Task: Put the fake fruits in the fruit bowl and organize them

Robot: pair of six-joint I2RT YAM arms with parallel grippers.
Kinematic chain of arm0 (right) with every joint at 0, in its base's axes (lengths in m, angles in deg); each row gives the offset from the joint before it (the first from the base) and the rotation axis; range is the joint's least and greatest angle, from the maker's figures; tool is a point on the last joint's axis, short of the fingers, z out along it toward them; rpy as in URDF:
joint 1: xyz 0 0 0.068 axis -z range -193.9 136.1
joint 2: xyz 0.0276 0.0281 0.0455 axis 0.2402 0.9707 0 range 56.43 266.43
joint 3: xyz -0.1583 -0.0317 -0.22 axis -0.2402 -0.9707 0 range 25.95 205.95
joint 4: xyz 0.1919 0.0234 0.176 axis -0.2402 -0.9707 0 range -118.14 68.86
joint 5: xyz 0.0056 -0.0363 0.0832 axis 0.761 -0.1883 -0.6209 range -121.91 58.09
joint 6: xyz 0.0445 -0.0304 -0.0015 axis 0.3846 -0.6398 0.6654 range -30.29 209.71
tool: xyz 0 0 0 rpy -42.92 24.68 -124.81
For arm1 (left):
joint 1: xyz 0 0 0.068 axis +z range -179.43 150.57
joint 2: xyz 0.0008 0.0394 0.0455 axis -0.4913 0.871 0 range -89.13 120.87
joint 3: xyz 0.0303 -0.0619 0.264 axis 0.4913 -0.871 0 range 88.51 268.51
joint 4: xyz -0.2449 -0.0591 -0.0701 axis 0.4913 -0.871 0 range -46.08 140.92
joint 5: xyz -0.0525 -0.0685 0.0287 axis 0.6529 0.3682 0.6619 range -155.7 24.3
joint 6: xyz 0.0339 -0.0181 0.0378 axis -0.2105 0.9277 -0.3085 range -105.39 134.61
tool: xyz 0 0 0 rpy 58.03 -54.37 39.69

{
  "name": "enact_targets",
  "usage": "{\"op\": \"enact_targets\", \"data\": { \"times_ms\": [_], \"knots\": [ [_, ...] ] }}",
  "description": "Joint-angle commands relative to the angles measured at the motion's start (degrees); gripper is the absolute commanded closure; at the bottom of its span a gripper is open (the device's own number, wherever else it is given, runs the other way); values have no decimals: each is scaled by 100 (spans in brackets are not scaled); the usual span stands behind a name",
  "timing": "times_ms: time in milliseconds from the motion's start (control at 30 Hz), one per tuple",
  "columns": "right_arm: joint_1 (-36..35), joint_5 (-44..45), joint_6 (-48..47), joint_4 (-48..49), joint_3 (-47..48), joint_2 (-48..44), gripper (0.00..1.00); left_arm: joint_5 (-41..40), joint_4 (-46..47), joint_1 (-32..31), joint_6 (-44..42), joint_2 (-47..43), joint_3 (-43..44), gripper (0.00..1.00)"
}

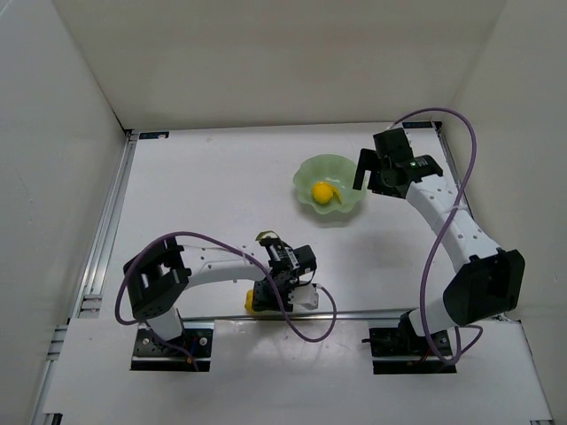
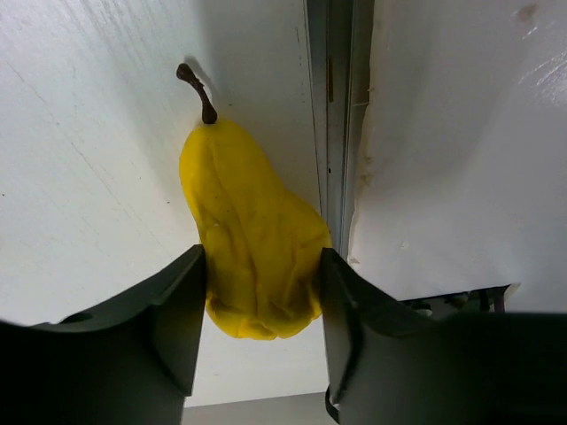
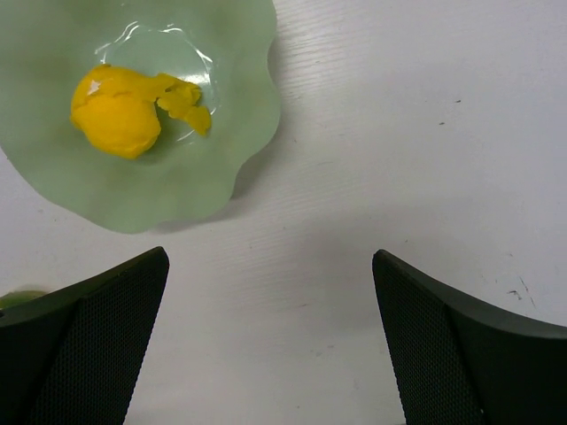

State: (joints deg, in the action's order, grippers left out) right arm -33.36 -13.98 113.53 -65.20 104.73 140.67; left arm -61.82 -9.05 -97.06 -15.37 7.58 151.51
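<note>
The yellow pear [image 2: 252, 239] with its dark stem lies on the white table by the front rail. It shows as a yellow patch under my left arm in the top view [image 1: 253, 303]. My left gripper [image 2: 263, 292] is shut on its fat end, with both fingers against its sides. The pale green scalloped fruit bowl [image 1: 306, 173] stands at the back right and holds the curved yellow-orange piece [image 1: 323, 192]. My right gripper [image 1: 374, 168] is open and empty, just right of the bowl [image 3: 177, 195], above bare table. A green sliver [image 3: 18, 299] peeks out behind its left finger.
An aluminium rail [image 2: 337, 115] runs along the table's front edge right beside the pear, with a raised white board [image 2: 461, 159] past it. White walls [image 1: 266, 62] close in the left, back and right sides. Purple cables [image 1: 306, 332] loop off both arms.
</note>
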Motion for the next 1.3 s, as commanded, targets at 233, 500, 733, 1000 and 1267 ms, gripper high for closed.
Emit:
{"op": "enact_targets", "data": {
  "times_ms": [233, 500, 733, 1000, 1267],
  "knots": [
    [259, -9, 176, 169, -74, -461, 0, -730, 107, 514, 176, -266, 965, 77],
    [715, 105, 704, 441, -644, -751, 0, -1739, 1547, 1577, 291, 822, 4075, 74],
    [830, 44, 511, 547, -645, -690, 0, -1908, 1786, 2053, 361, 2905, 7188, 20],
    [506, -509, -262, 1126, -855, -998, 0, -2260, 2226, 2254, 993, 2574, 7684, 0],
    [-1347, -1318, -1238, 1443, -988, -604, 0, -2312, 2173, 3431, 1793, 571, 5464, 0]
  ]
}}
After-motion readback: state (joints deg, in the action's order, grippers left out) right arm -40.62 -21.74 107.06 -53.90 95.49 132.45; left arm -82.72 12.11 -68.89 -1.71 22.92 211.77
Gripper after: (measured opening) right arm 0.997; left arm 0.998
